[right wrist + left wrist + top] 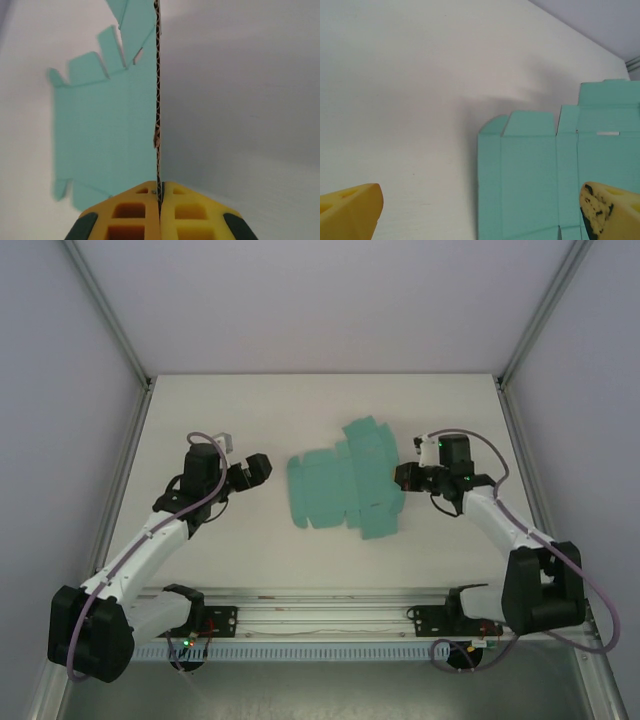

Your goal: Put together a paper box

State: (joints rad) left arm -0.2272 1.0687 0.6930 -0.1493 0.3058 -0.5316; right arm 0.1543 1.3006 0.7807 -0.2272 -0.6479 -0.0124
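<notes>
Paper box (340,490), a teal die-cut sheet with creased flaps, lay unfolded near the middle of the white table (200,420). Right gripper (405,475) (159,187) was clamped on the sheet's corrugated right margin, its yellow fingers (130,210) pinching that edge. Left gripper (258,470) (480,200) stood just beside the sheet's left side, jaws spread wide and holding nothing.

Surroundings: I see a white table (250,410) in soft, even light | 12 o'clock: plain pale back wall (330,300) | 10 and 2 o'clock: slanting aluminium posts (107,310) | 9 o'clock: pale side panel (50,440) | 6 o'clock: metal rail (320,612) along the near edge
</notes>
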